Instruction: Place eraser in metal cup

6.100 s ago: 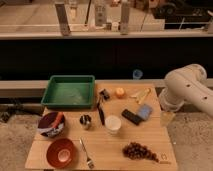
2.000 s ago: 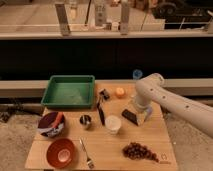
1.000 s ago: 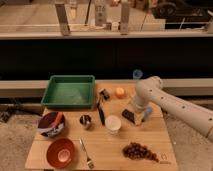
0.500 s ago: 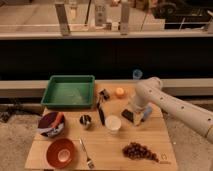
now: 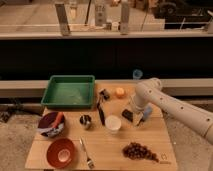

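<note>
Eraser (image 5: 128,115), one, just beside the gripper (image 5: 135,110); one metal cup (image 5: 86,120) well apart.

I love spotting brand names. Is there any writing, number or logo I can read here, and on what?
Nothing here can be read.
Faint mark on the table, near right corner: too blurred to read.
Gripper, low at the eraser by the white cup: no lettering shows.

My gripper (image 5: 133,112), on a smooth off-white arm, hangs just beside the matt black eraser (image 5: 128,115). Near it stands a matt white paper cup (image 5: 113,123). Beyond that, the metal cup (image 5: 86,120) shines like steel. Underneath lies the pale, smooth wooden table (image 5: 107,152).
</note>
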